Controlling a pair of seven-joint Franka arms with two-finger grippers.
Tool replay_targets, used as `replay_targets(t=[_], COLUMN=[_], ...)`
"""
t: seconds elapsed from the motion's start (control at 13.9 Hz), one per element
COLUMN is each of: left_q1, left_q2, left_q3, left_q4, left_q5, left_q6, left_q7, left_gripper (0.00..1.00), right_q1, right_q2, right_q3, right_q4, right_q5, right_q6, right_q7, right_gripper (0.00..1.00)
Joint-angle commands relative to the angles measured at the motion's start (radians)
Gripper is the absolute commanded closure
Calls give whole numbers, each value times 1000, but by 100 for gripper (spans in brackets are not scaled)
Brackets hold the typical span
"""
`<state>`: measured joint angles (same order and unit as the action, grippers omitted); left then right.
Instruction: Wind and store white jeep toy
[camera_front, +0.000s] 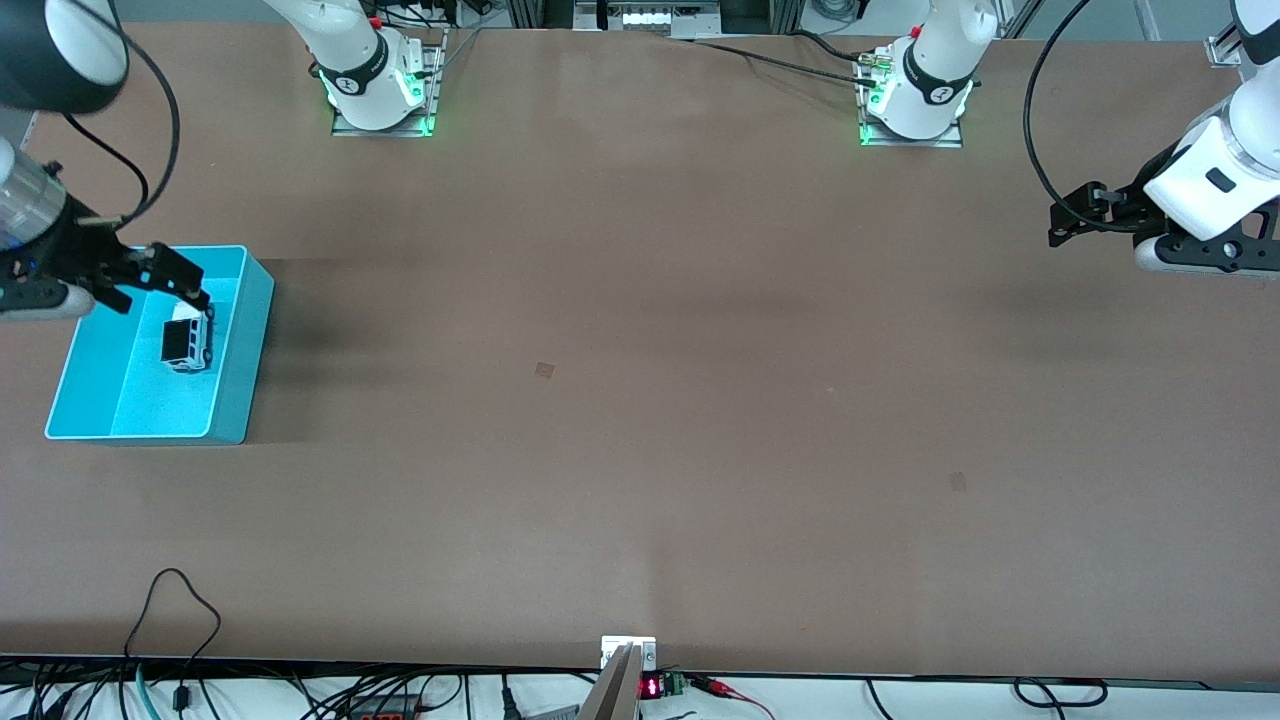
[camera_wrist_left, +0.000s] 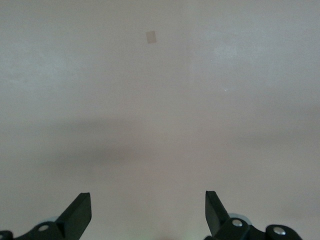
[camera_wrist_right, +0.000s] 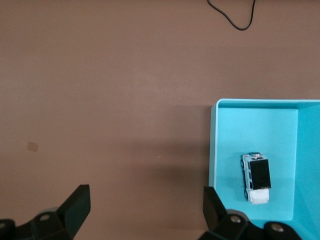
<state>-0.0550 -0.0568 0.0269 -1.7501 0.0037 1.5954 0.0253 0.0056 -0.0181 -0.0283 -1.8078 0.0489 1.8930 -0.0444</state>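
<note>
White jeep toy (camera_front: 188, 340): on floor of cyan bin (camera_front: 245, 345), wheels down. Likely light, rigid, smooth; grip across flanks. Right gripper (camera_front: 165, 283) over bin, fingers spread, empty. Left gripper (camera_front: 1085, 215) waits, fingers spread.

A white jeep toy (camera_wrist_right: 256, 178) lies alone inside a cyan bin (camera_wrist_right: 213, 150) on the brown table (camera_wrist_right: 110, 100), the right gripper (camera_wrist_right: 145, 207) hanging above, its fingers (camera_wrist_right: 75, 205) spread wide apart.

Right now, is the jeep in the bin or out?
In. The white jeep toy sits upright on the floor of the cyan bin, free of the open right gripper over it.
</note>
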Motion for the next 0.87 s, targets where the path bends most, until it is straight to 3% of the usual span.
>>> replay_targets(t=[0.0,0.29,0.79], left_q1=[1,0,1], left_q2=[-1,-1,-1], left_q3=[-2,-2,-2], left_q4=[17,17,17], left_q5=[39,44,44], left_q6=[-19,-11,-20], left_q7=[24,57,57], left_gripper=[0,0,0], right_q1=[-7,-4,19], right_q2=[-23,-23,-14], right_q3=[34,60,61], right_q4=[76,153,196], right_q5=[-11,-14,-34], right_q6=[-119,-208,-225], right_q7=[47,122,161], right_gripper=[0,0,0])
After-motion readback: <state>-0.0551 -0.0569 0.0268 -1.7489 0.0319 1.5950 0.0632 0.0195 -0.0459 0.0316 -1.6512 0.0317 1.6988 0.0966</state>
